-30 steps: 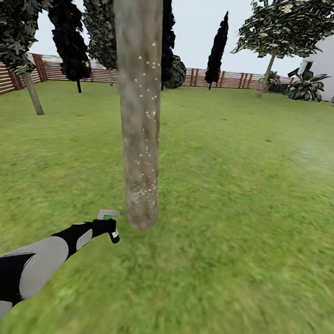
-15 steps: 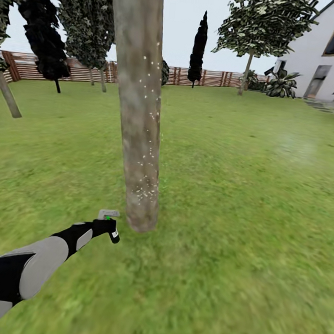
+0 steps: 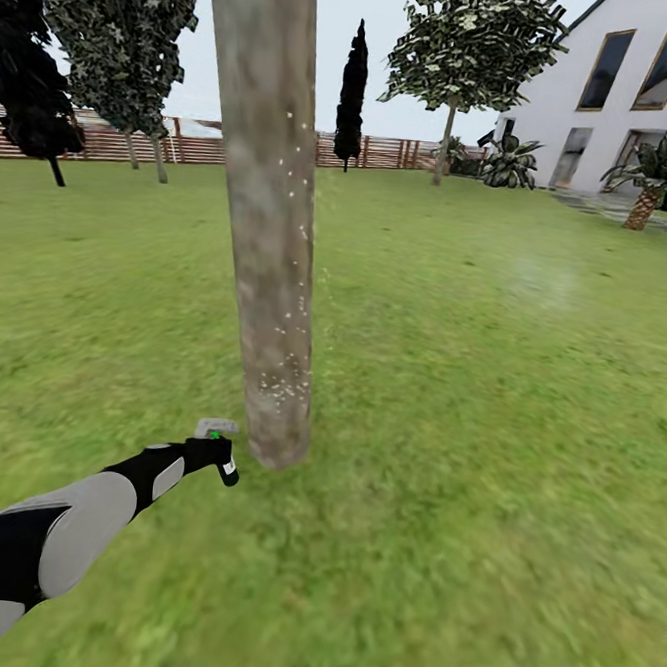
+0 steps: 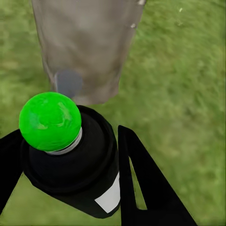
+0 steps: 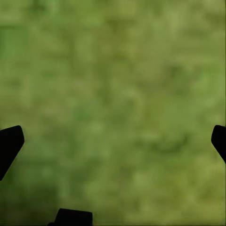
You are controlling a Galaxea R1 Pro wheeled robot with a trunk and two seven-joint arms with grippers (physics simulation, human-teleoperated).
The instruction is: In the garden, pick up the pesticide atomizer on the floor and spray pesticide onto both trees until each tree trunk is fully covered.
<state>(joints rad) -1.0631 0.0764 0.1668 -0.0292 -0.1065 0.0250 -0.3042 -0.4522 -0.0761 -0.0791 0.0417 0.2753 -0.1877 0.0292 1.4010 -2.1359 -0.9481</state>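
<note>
A: Head view, lower left: the left gripper [image 3: 219, 457] is clamped on the atomizer [image 3: 225, 465], a slim black bottle with a white label, just beside the base of the trunk [image 3: 268, 268].

B: Surface?

A: Smooth, mottled grey-brown column, white specks [image 3: 281, 385] densest low down. Grass [image 3: 488, 406] blurred.

B: Change since the earlier frame?

A: View swung; house [image 3: 633, 96] and fence [image 3: 188, 142] slid left. Arm unmoved.

B: Axis?

A: Left wrist view: atomizer [image 4: 75, 165] tilted, top end toward the trunk [image 4: 84, 47].

B: Right gripper [image 5: 113, 141]?

A: Spread wide over grass.
</note>
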